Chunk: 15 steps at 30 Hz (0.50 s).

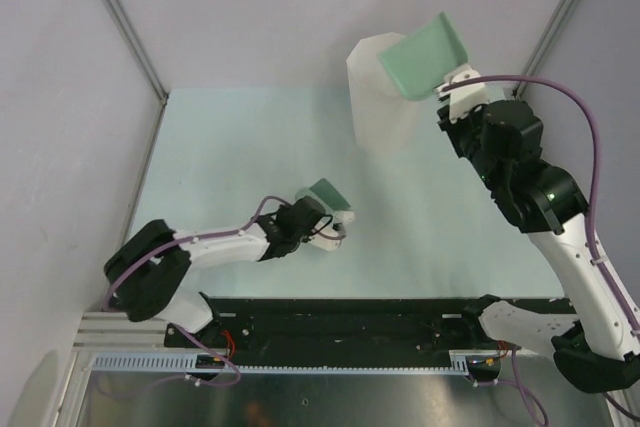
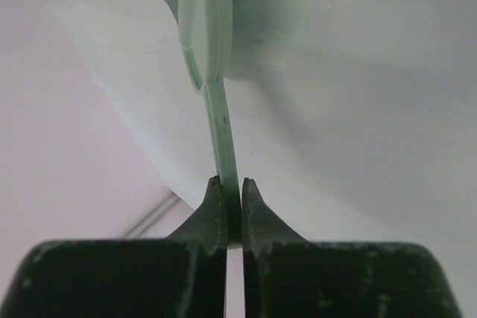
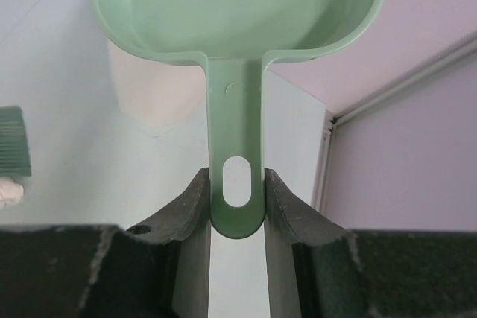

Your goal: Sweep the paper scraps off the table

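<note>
While the right claw [image 3: 237, 184] is clenched on the stem of a green dustpan [image 1: 425, 55], its two dark fingers [image 3: 190, 206] press the handle from either side, level with the oval hanging hole. The scoop stands out straight ahead of the fingertips, raised off the table [image 1: 250, 147] with its hollow facing up toward me. Just beyond and below the scoop is a tall white bin [image 1: 380, 107]; from overhead the pan overlaps the bin's rim, though I cannot tell whether the two touch. The left claw [image 2: 232, 188] sits low and well apart from all that, out over the near middle of the table. It is squeezed tight on the thin pale-green handle of a small brush [image 2: 205, 27], the fingertips nearly meeting around it. The brush head lies directly ahead of that claw, down by the tabletop, its ribbed green bristles showing at the far end. A small white patch [image 1: 345, 215] sits just beside the brush head, on the side away from the claw; whether it is paper or part of the brush, I cannot tell. The pale mint table spreads under and ahead of both claws, running back to the grey walls behind the bin.
</note>
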Available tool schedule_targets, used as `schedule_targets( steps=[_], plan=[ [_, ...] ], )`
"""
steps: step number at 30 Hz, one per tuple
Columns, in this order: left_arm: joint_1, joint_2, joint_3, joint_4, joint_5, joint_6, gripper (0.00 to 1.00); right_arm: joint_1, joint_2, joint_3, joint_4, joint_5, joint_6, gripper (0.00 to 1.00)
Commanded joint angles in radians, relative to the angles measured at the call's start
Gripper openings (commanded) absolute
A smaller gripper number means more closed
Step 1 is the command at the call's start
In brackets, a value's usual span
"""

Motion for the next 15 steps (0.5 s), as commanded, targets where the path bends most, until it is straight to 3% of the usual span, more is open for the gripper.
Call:
schedule_targets(
  steps=[1, 3, 8, 11, 15],
  plan=[
    [0.03, -0.071, -0.073, -0.215, 0.025, -0.104, 0.0, 0.046, 0.019, 0.073, -0.023, 0.012, 0.029, 0.0],
    [0.054, -0.085, -0.015, -0.253, 0.037, -0.172, 0.0, 0.054, 0.062, 0.148, -0.107, -0.022, 0.074, 0.0],
    [0.175, -0.084, 0.306, -0.452, 0.201, -0.435, 0.0, 0.119, 0.142, 0.265, -0.437, -0.13, 0.21, 0.0],
    [0.25, -0.079, 0.439, -0.567, 0.345, -0.55, 0.0, 0.175, 0.105, 0.234, -0.522, -0.184, 0.365, 0.0],
    [0.301, -0.07, 0.512, -0.649, 0.5, -0.659, 0.0, 0.208, -0.026, 0.033, -0.498, -0.215, 0.586, 0.0]
  ],
)
